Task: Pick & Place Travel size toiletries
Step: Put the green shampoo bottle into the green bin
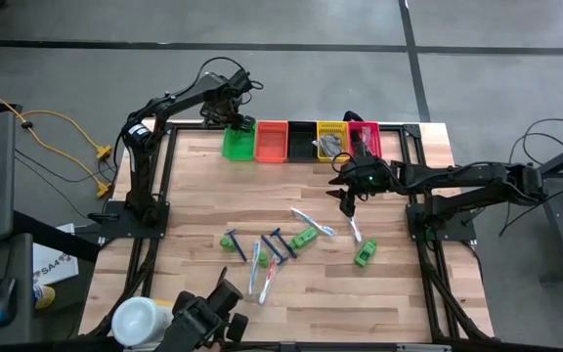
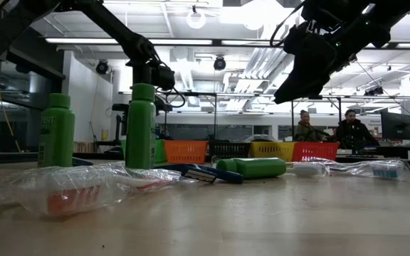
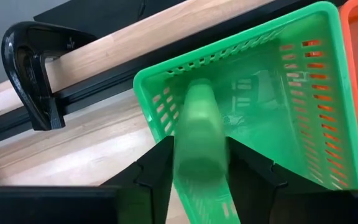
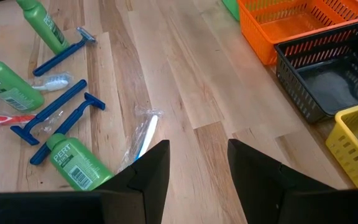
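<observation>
Between the jaws of the left gripper [image 3: 197, 180] a green mini bottle [image 3: 197, 143] is seen, blurred, directly above the green bin [image 3: 303, 37]; whether the bottle is gripped or already slipping free cannot be told. Beside that bin, along the far edge of the surface [image 1: 213, 205], the orange bin [image 1: 273, 141], black bin [image 1: 302, 139], yellow bin [image 1: 331, 140] and red bin [image 1: 365, 134] are ranged in a row; something wrapped is shown in the yellow one.

Ahead of the right gripper [image 4: 197, 168], whose jaws stand partly apart with nothing between them, a wrapped toothbrush [image 4: 146, 134] is shown just below the fingertips. Farther out from these jaws lie a second green bottle [image 4: 73, 163], several blue razors [image 4: 51, 112], a red-handled toothbrush [image 4: 8, 118] and further green bottles [image 4: 2, 84]. In the high view the right gripper is seen raised above the middle of the surface, near the bins.

The task is judged to be at an early-to-middle stage: one bottle is being delivered to the green bin, at least one item is already sorted, and most toiletries remain scattered at mid-surface. A large white tub [image 1: 140, 318] stands at the near-left corner, well apart from both jaws.
</observation>
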Tool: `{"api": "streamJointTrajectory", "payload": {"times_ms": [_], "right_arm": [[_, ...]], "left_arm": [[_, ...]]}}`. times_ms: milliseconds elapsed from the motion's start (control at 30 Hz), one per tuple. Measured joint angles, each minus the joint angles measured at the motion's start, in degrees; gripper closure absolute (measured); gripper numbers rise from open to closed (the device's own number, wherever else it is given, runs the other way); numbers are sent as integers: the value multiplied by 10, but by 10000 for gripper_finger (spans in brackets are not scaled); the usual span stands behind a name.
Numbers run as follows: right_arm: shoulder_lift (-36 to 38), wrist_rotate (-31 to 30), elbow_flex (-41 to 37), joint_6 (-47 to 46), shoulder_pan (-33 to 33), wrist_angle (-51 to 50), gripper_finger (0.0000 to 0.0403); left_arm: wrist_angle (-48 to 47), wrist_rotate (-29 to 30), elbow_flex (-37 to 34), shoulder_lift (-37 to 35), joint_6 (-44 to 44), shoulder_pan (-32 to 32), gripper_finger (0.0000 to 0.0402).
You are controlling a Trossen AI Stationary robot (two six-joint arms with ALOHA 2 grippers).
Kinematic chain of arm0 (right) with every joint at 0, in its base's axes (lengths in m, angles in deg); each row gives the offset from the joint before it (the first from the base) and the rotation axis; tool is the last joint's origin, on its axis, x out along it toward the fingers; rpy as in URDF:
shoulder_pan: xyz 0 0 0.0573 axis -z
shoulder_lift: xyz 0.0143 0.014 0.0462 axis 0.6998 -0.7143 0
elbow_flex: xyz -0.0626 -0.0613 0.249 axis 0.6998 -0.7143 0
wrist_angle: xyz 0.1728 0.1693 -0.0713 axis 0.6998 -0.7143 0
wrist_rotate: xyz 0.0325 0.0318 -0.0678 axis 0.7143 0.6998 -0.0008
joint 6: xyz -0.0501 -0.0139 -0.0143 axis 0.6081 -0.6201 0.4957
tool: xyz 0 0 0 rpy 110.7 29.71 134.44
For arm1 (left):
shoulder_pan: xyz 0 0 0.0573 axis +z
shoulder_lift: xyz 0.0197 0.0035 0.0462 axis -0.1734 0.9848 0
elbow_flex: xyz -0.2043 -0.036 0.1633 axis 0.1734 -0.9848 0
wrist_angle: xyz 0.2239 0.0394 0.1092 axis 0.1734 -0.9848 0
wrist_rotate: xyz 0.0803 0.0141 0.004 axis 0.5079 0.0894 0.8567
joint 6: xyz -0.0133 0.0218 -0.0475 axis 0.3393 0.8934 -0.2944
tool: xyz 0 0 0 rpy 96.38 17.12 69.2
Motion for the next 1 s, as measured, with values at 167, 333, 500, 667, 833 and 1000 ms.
{"api": "streamJointTrajectory", "payload": {"times_ms": [167,333,500,667,833,1000], "right_arm": [[0,0,0,0,0,0,247],[0,0,0,0,0,0,247],[0,0,0,0,0,-1,247],[0,0,0,-1,0,-1,247],[0,0,0,-6,0,-9,247],[0,1,0,-11,0,-18,247]], "left_arm": [[5,0,0,0,0,0,245],[10,8,0,0,0,0,243],[18,8,0,0,10,0,243],[1,7,-1,-11,35,-1,243],[-50,20,-1,-46,69,-19,242],[-138,31,-1,-101,88,-67,242]]}}
